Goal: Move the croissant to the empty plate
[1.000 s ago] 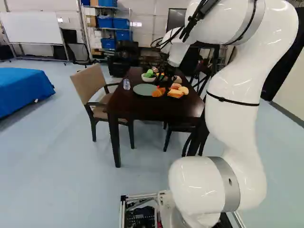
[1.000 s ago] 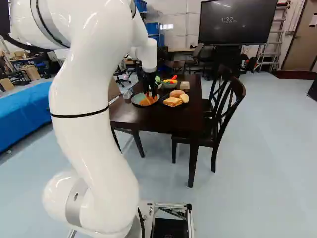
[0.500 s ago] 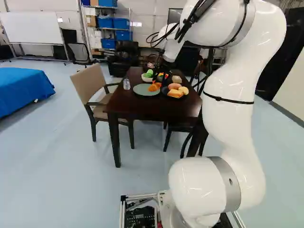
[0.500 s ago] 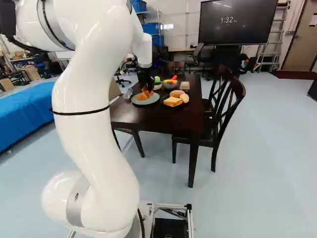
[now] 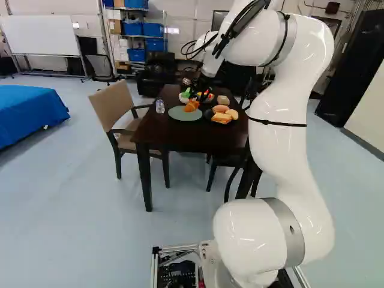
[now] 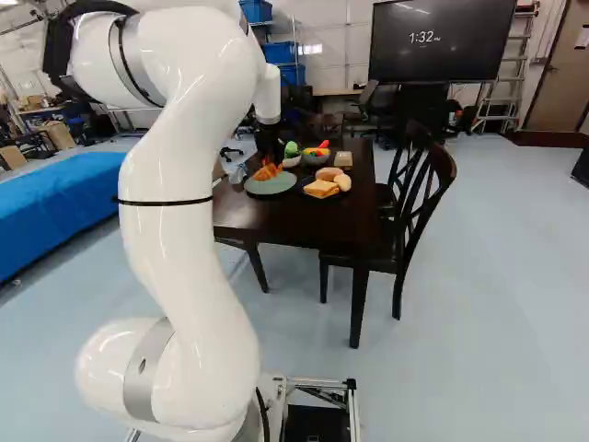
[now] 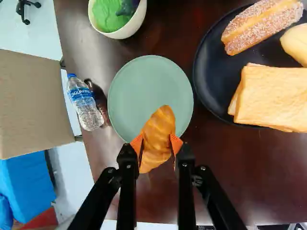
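In the right base view the black gripper (image 6: pixel 269 145) hangs from the wrist over the table, at the far side of the green plate (image 6: pixel 271 185). The gripper (image 7: pixel 157 144) in the wrist view is shut on the croissant (image 7: pixel 159 132), an orange pad on each side of it. The croissant's front end overlaps the green plate (image 7: pixel 146 88), whose visible surface is otherwise bare. Whether the croissant touches the plate, I cannot tell. In the left base view the croissant (image 5: pixel 192 105) shows at the plate's far right part.
A black plate (image 7: pixel 216 98) holds bread slices (image 7: pixel 276 98), a sugared pastry (image 7: pixel 259 24) and a roll. Across the green plate stand a water bottle (image 7: pixel 85 103) and a white bowl (image 7: pixel 129 28) of green food. Chairs flank the dark table (image 6: pixel 276 216); one tan chair (image 5: pixel 114 108) is at the left.
The arm has swung leftward and farther out, carrying the gripped croissant toward the far part of the green plate. The base and the plates have stayed in place.
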`<state>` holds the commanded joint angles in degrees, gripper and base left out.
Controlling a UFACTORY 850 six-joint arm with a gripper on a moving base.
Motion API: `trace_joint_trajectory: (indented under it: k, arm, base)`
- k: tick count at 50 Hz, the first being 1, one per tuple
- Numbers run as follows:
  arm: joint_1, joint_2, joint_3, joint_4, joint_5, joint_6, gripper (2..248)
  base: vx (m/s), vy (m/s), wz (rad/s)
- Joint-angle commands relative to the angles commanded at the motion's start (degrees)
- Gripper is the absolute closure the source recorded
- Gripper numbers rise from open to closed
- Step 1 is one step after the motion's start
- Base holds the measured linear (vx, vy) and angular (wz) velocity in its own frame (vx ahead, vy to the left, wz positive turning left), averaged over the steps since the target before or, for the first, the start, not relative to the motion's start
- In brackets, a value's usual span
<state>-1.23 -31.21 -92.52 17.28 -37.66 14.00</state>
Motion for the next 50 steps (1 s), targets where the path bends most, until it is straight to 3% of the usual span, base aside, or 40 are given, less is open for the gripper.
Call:
trace_joint_trajectory:
  k: [21,37,50]
  arm:
    - [0.05,-4.60,-3.81,0.00,0.00,0.00,153]
    - [0.26,-10.17,-9.25,0.00,0.00,0.00,153]
    - [0.26,-10.17,-9.25,0.00,0.00,0.00,153]
  base:
    - [0.000,0.000,0.000]
    - [0.000,0.000,0.000]
    - [0.000,0.000,0.000]
